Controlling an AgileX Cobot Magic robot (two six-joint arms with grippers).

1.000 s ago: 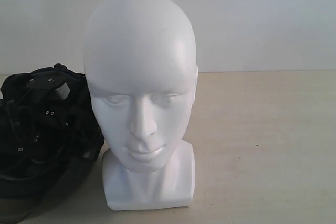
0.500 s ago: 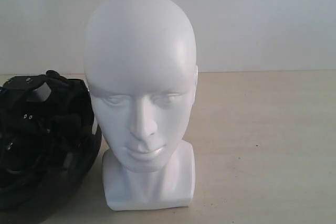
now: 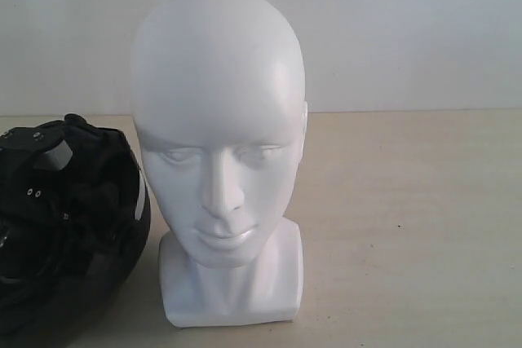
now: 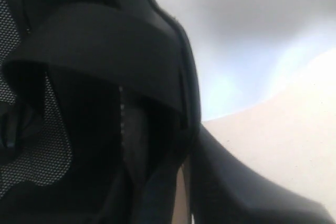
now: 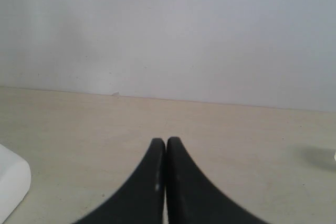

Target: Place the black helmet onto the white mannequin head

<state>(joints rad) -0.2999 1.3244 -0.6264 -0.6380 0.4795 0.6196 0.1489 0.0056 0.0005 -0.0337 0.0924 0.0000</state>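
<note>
The white mannequin head (image 3: pixel 218 136) stands upright on its square base in the middle of the exterior view, facing the camera. The black helmet (image 3: pixel 73 234) sits at its left, tilted, padded lining and straps showing, its shell close to the head's cheek. My left gripper (image 3: pixel 47 146) is at the helmet's upper rim. In the left wrist view the helmet lining (image 4: pixel 105 61) fills most of the picture, and the rim lies between the jaws of my left gripper (image 4: pixel 184 182), which is shut on it. My right gripper (image 5: pixel 166 142) is shut and empty above the table.
A pale wooden table (image 3: pixel 408 226) runs to a white wall (image 3: pixel 408 30) behind. The head's base corner (image 5: pixel 10 182) shows at the edge of the right wrist view. Bare table lies to the right of the head.
The left gripper has moved left along with the helmet's rim. The helmet has turned, so its round shell now faces the head. The head and right gripper have not moved.
</note>
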